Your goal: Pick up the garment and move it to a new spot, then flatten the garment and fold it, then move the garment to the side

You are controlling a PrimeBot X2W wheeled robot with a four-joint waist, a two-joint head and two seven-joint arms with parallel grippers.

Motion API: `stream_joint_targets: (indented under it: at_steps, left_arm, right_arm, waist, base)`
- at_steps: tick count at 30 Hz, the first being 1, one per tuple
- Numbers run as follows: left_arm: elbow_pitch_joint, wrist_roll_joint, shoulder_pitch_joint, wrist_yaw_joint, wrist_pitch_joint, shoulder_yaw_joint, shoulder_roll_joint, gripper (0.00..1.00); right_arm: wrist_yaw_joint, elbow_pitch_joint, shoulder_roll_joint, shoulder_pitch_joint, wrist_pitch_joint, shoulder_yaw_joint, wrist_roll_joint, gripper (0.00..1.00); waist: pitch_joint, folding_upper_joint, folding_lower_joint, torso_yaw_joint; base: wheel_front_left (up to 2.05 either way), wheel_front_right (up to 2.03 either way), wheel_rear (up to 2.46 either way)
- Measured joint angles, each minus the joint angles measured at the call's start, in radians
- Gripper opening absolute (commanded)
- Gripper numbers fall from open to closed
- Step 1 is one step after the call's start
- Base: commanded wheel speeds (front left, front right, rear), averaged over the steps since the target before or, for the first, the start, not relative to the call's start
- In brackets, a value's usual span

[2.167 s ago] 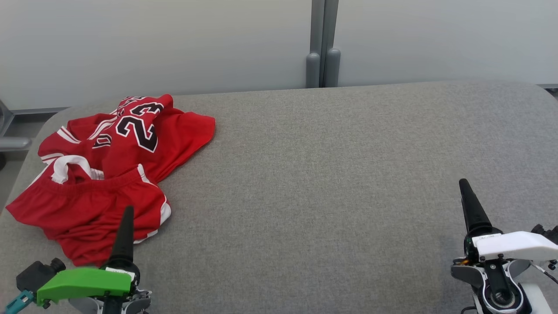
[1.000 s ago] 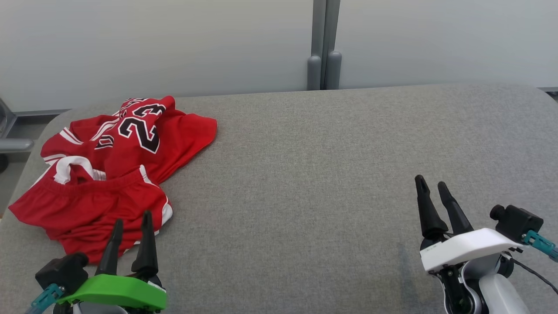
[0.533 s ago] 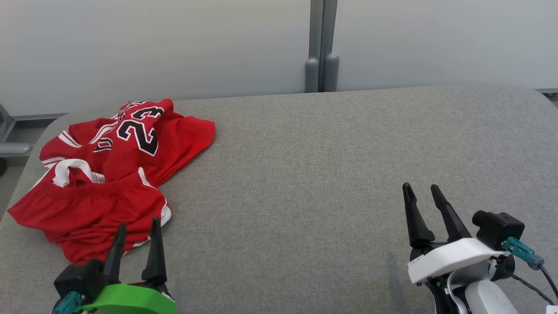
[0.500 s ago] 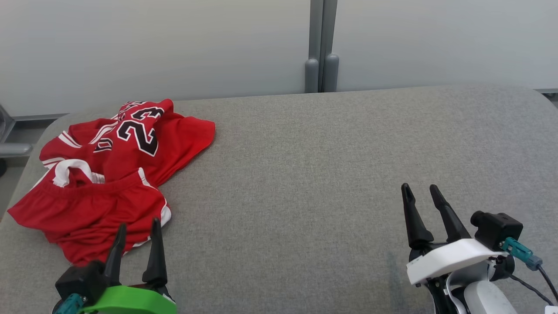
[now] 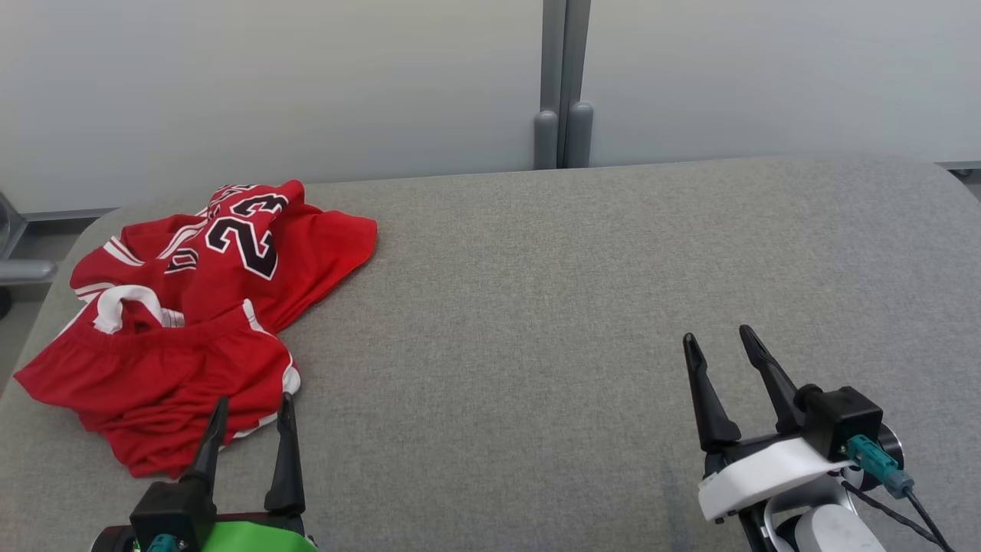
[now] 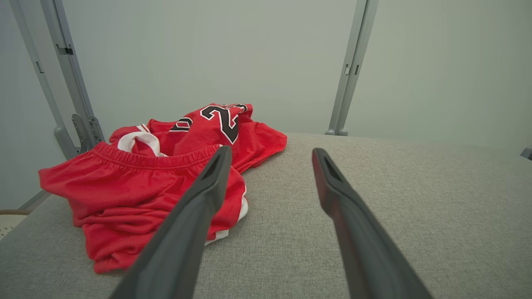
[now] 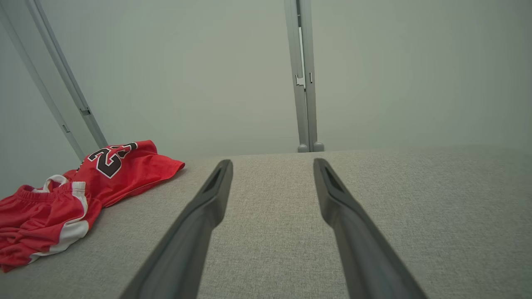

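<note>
On the left of the worktop [image 5: 536, 307] the red garment [image 5: 191, 322] lies crumpled; the left end effector [image 5: 254, 400] is released, empty, at its near edge; the right end effector [image 5: 716, 337], released too, well apart.

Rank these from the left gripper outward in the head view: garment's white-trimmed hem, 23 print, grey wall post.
1. white-trimmed hem, just beyond the left gripper fingertips.
2. 23 print, farther back on the red garment, left side.
3. grey wall post, behind the table, to the right.
</note>
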Motion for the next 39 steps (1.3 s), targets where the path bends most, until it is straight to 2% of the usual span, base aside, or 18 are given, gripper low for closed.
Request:
stream_joint_targets:
  at_steps: [7,39]
  left_arm:
    - [-0.005,0.06,0.005,0.01,-0.017,-0.013,0.0,1.0]
    - [0.015,0.045,0.012,0.011,-0.018,-0.017,0.0,1.0]
  right_arm:
    - [-0.01,-0.009,-0.003,0.017,-0.021,0.01,-0.085,1.0]
    - [-0.01,-0.008,-0.002,0.016,-0.021,-0.02,-0.086,1.0]
  waist:
    - [-0.004,0.0,0.0,-0.005]
    - [-0.004,0.0,0.0,0.015]
  base:
    - [0.0,0.0,0.0]
    - [0.0,0.0,0.0]
